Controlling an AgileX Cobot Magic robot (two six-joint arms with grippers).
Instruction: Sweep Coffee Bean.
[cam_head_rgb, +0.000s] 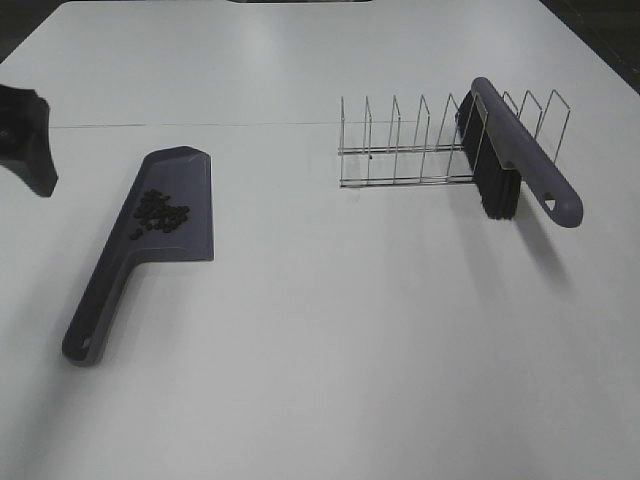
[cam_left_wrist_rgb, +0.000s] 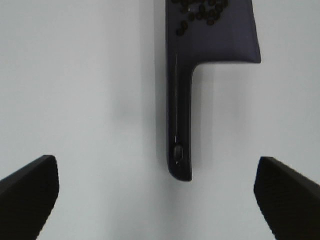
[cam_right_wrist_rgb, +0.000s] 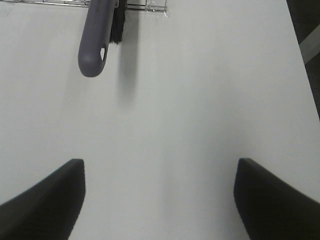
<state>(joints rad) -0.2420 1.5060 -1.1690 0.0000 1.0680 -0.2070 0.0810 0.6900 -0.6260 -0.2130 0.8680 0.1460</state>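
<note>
white table (cam_head_rgb: 330, 330) holds dustpan (cam_head_rgb: 150, 240) containing coffee bean (cam_head_rgb: 160, 213).

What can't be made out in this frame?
- Right arm: absent from the high view; only the right gripper shows, at its wrist view's edge.
- Dustpan: front cut off by the left wrist view's edge, along with some beans.
- Bean count: too small in the high view.
- Brush bristles: partly hidden behind its handle and the rack.
</note>
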